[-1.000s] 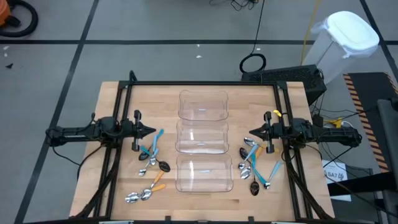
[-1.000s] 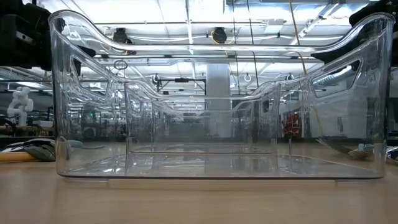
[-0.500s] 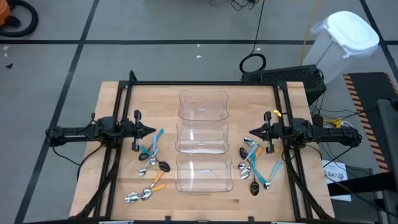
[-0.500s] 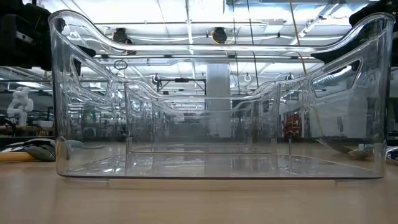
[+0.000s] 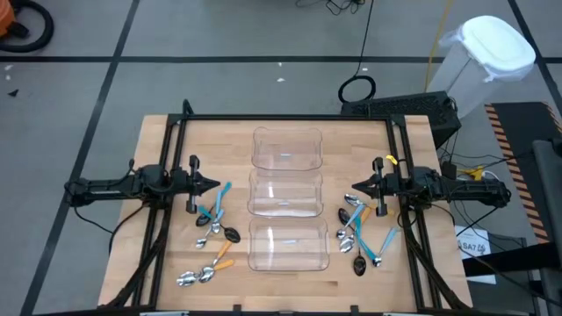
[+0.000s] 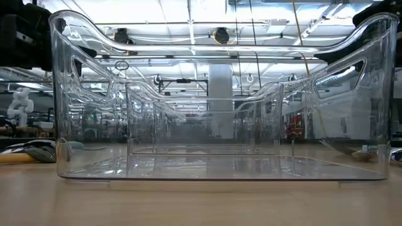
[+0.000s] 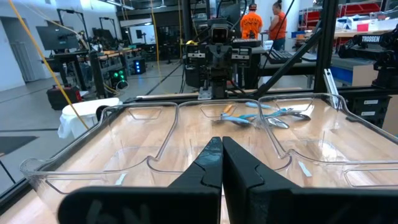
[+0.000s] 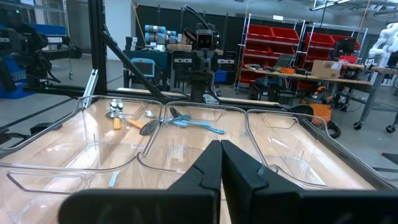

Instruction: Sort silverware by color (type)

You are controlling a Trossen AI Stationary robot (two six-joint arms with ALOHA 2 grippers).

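Currently both arms are waiting at the table's sides, nothing picked up.

Item 1, left gripper (image 5: 213, 184): fingers pressed together, holding nothing, hanging over the left edge and pointing inward at the bins.

Item 2, right gripper (image 5: 355, 189): fingers likewise together and empty, sitting at the right edge, mirrored.

Item 3, silverware, left group (image 5: 211, 237): spoons with light-blue and orange handles lying on the wood just left of the clear bins (image 5: 286, 200), near the left gripper.

Item 4, silverware, right group (image 5: 358, 235): a tighter heap, handles crossing, lying just right of the bins below the right gripper.

Item 5, bins: three in a row down the table's middle, all appearing empty.

Handling note: the first pick is probably calling for opening the fingers, then choosing an outlying spoon whose handle is lying free, since the crossed ones are likely dragging neighbours along.

View note: the high view is giving both heaps and both arms at once; the low view is showing little beyond a bin wall (image 6: 220, 100); each wrist view is looking through the bins at the opposite heap, so the spoons (image 7: 261, 115) and (image 8: 161, 121) are showing handle colours closer.
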